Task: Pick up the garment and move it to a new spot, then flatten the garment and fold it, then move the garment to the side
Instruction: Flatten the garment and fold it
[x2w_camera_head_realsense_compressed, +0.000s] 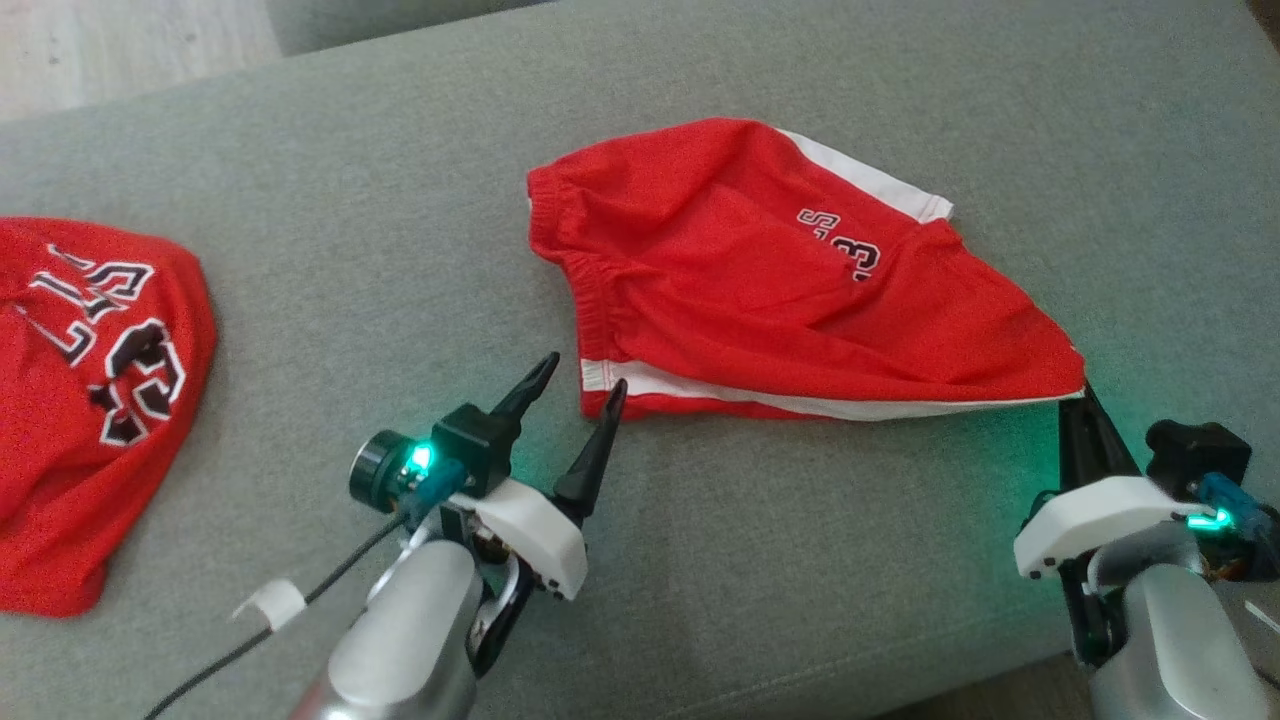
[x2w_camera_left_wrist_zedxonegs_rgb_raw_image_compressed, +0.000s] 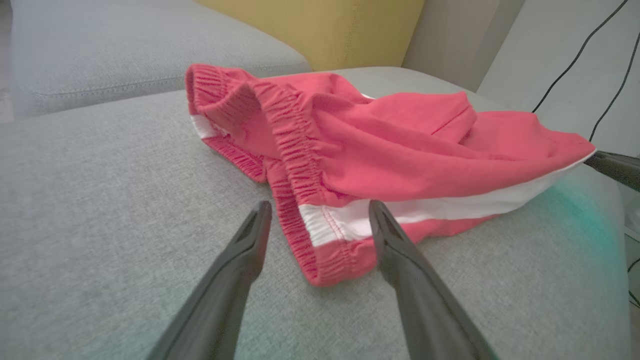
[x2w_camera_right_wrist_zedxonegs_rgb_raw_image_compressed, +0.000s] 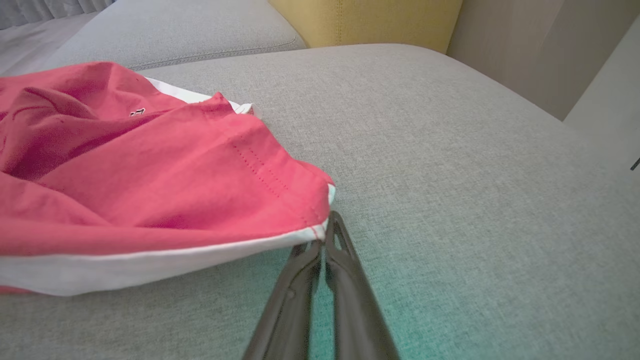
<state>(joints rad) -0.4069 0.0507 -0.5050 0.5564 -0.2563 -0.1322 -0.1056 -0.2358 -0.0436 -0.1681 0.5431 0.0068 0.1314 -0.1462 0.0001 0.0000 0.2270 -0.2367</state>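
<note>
From the head view, the garment (x2w_camera_head_realsense_compressed: 760, 290), a pair of red shorts with white side stripes, lies rumpled in the middle of the grey sofa cushion (x2w_camera_head_realsense_compressed: 400, 200), well apart from a red jersey (x2w_camera_head_realsense_compressed: 90, 400) at the left edge. The right gripper (x2w_camera_head_realsense_compressed: 1085, 400) is clamped tight on the shorts' near right corner, which lifts a little. The left gripper (x2w_camera_head_realsense_compressed: 583, 375) is spread wide and holds nothing, its tips just beside the waistband end.

In the left wrist view, the left gripper (x2w_camera_left_wrist_zedxonegs_rgb_raw_image_compressed: 320, 207) straddles the elastic waistband (x2w_camera_left_wrist_zedxonegs_rgb_raw_image_compressed: 295, 150) corner without touching it. If it closes from here it may catch only the top layer, and the shorts would hang twisted.

In the right wrist view, the right gripper (x2w_camera_right_wrist_zedxonegs_rgb_raw_image_compressed: 325, 235) looks pinched on the very tip of the white hem (x2w_camera_right_wrist_zedxonegs_rgb_raw_image_compressed: 150, 270). I'd say that bite is thin; a quick lift could pull the corner free.
</note>
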